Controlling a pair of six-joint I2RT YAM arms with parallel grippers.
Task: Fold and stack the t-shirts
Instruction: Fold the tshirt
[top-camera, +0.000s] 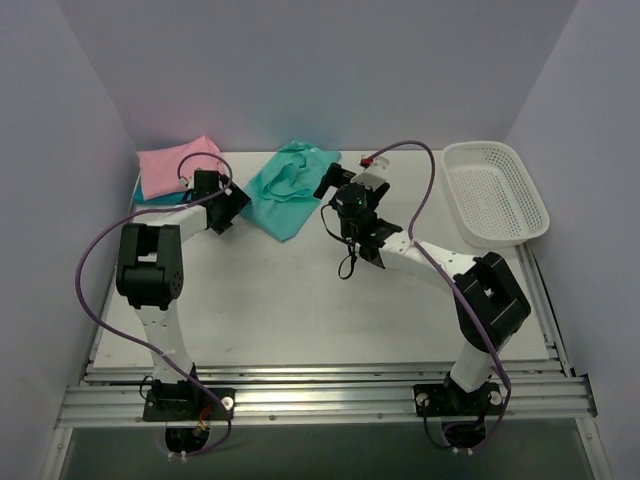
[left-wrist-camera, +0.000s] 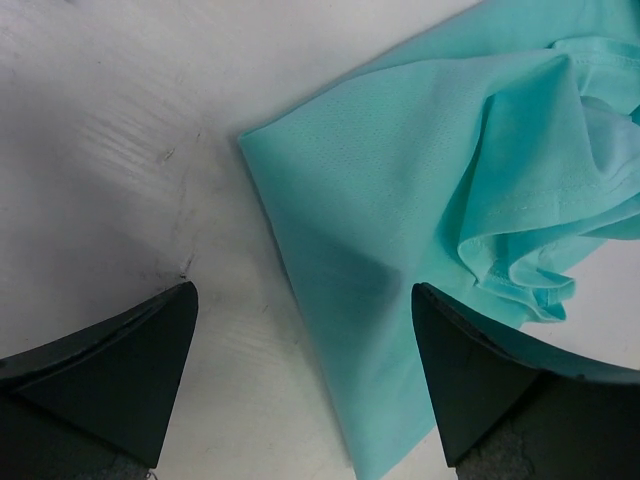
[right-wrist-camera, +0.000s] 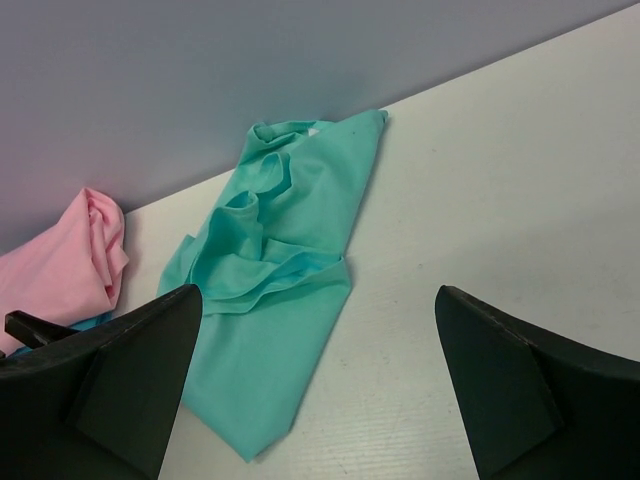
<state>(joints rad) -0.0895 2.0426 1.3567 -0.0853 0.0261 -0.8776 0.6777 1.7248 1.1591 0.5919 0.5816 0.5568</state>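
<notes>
— Left fingers gape wide, empty, straddling the near edge of the teal-green t-shirt on the tabletop.
— Right fingers are spread and empty too, but farther off; its length runs away ahead-right.

soft, even light with a cool violet tint; only faint shadows on the table, which shows mild sheen. up close my left fingers blur slightly.

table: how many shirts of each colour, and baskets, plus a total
pink shirt: 1
teal-green shirt: 1
teal-blue shirt: 1, only an edge showing under the pink one
white basket: 1
total: 4
</notes>
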